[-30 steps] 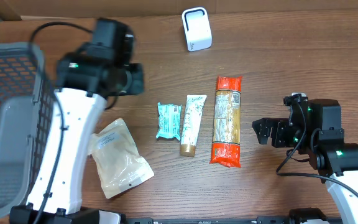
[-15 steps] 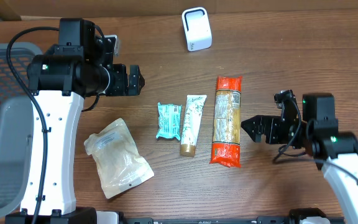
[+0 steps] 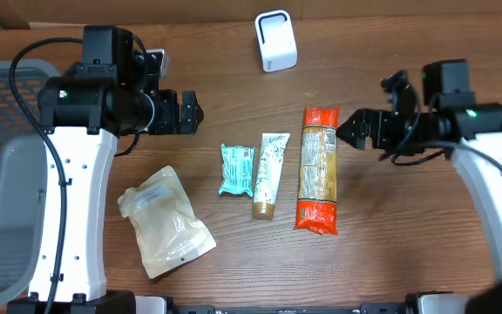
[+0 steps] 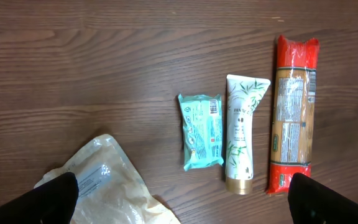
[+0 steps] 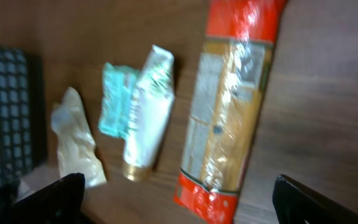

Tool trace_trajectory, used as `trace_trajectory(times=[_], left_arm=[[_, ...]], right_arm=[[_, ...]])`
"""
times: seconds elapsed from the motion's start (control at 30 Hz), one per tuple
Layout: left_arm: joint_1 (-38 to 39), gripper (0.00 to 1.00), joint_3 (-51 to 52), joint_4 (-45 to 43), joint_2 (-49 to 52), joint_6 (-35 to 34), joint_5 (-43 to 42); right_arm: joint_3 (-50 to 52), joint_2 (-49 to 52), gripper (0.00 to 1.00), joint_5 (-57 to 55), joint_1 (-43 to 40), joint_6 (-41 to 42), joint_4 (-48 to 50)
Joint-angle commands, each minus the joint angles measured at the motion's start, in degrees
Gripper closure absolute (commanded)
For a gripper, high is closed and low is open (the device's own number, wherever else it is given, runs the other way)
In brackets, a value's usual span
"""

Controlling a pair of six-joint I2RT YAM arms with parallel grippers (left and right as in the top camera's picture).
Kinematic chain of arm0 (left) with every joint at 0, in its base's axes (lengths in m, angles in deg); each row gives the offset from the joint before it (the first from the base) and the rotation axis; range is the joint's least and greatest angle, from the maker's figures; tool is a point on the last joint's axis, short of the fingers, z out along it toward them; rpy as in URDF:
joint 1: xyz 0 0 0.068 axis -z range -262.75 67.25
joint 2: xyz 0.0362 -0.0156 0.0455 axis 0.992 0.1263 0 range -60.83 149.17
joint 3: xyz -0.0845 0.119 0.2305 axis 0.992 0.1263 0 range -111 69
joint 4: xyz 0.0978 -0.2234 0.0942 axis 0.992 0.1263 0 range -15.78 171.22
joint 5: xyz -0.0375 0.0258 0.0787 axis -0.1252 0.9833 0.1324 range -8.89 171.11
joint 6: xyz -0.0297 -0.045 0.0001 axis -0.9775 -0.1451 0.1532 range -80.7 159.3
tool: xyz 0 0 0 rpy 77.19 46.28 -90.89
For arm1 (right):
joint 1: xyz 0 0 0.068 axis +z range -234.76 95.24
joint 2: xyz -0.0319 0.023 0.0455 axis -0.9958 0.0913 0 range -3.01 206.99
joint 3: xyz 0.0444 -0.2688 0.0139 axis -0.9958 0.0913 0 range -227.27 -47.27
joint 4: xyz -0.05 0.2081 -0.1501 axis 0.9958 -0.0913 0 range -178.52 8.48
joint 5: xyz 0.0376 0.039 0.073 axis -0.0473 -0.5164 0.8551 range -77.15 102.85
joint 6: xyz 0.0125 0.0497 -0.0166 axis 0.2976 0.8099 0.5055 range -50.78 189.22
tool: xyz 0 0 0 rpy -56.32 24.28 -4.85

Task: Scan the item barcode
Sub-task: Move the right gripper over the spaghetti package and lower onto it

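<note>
The right pincer (image 3: 356,131) has swung from the near right of the worktop (image 3: 408,253) toward the far side. It now hangs just right of the far end of the pasta packet (image 3: 318,170), its jaws spread wide and holding nothing. The left pincer (image 3: 187,112) also stands wide and empty, left of the row of goods. It has not moved in the last half second, though the arm behind it shifted just before that. This suggests the right arm is lining up on the pasta packet as the next item to scan. Nothing is gripped yet, and the packet lies flat, well apart from the white scanner (image 3: 275,41) at the far edge.

Left of the packet lie the tube (image 3: 268,174) and the teal packet (image 3: 237,168), almost touching each other. The pouch (image 3: 168,222) lies nearer and further left.

The right wrist view is blurred, so the print on the pasta packet cannot be read there. The left wrist view shows label panels on it, but no barcode can be picked out for certain. In both wrist views only the dark fingertips show, at the bottom corners. The basket (image 3: 24,74) is cut off at the left edge and partly covered by the left arm, so its contents cannot be seen.
</note>
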Motion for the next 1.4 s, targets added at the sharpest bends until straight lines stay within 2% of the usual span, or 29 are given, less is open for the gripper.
trace_trajectory(times=[0.0,0.27,0.4,0.83,1.2,1.37], left_arm=[[-0.1,0.00,-1.6,-0.1,-1.4,1.1,-0.9],[-0.1,0.00,-1.6,-0.1,-1.4,1.1,-0.9],[-0.1,0.00,-1.6,-0.1,-1.4,1.1,-0.9],[-0.1,0.00,-1.6,-0.1,-1.4,1.1,-0.9],[-0.1,0.00,-1.6,-0.1,-1.4,1.1,-0.9],[-0.1,0.00,-1.6,-0.1,-1.4,1.1,-0.9]], right_arm=[[0.1,5.7,0.02,-0.7,0.1,-5.1,-1.1],[0.1,17.2,0.03,-0.7,0.2,-6.8,-0.1],[0.5,19.5,0.07,-0.7,1.1,-6.8,1.6],[8.2,19.7,0.13,-1.7,4.6,-3.2,14.1],[13.4,19.7,0.15,-1.8,4.6,-2.8,20.0],[16.3,19.7,0.22,0.9,4.6,-2.8,23.9]])
